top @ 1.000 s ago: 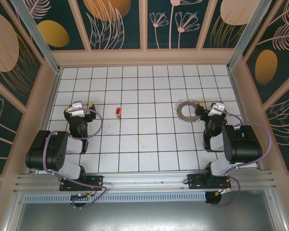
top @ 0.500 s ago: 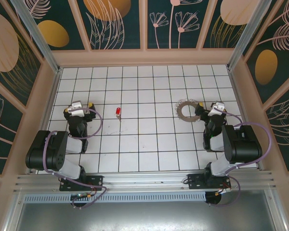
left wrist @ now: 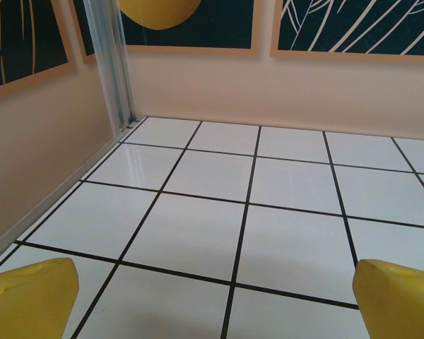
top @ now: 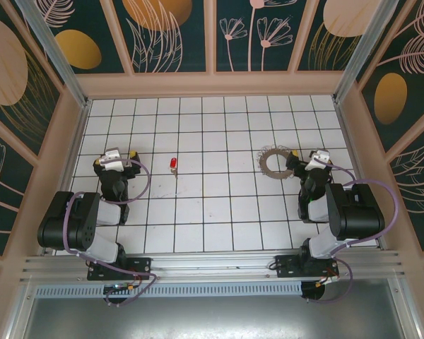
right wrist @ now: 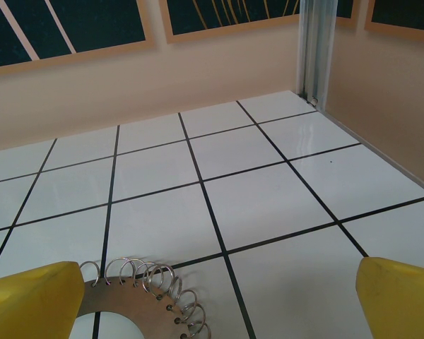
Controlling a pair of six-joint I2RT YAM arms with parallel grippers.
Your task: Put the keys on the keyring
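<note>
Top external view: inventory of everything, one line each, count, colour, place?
Small red-headed metal key: one, red head, grey shaft, on tiles left of centre.
Brown keyring with metal loops: one, brown, flat on tiles right of centre.
White tiled floor: one, white with black lines, whole workspace.
Patterned wall panels: several, dark teal with peach plants, all round.
Left claw: one, black, yellow tips, open, left side.
Right claw: one, black, yellow tips, open, right side.
</note>
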